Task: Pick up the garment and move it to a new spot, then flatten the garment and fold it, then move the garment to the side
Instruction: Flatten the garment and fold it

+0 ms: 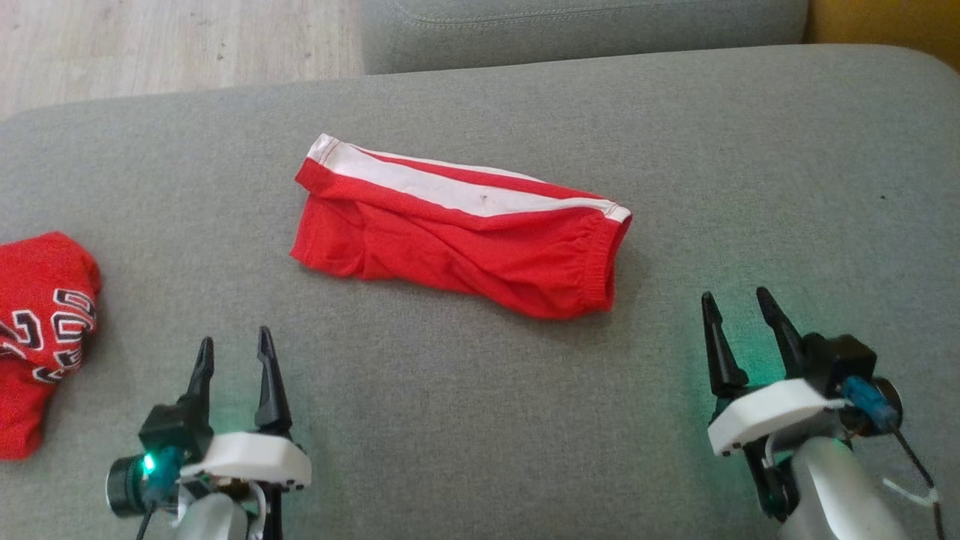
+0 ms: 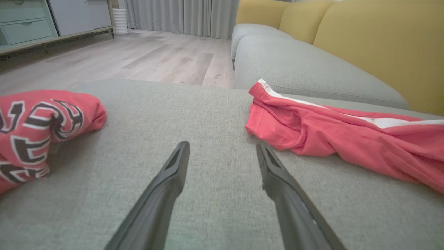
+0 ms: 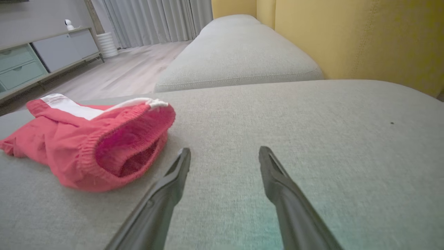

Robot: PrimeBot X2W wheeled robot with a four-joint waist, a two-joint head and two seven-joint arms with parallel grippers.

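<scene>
A big grey cushion holds all the things. Near its middle lie red shorts with a white stripe, a bit wrinkly, with the stretchy waist end on the right. A red shirt with black and white letters lies bunched up at the left edge of the cushion, well apart from the shorts

Grey sofa cushion, yellow backrest, pale wood floor, grey curtains.
</scene>
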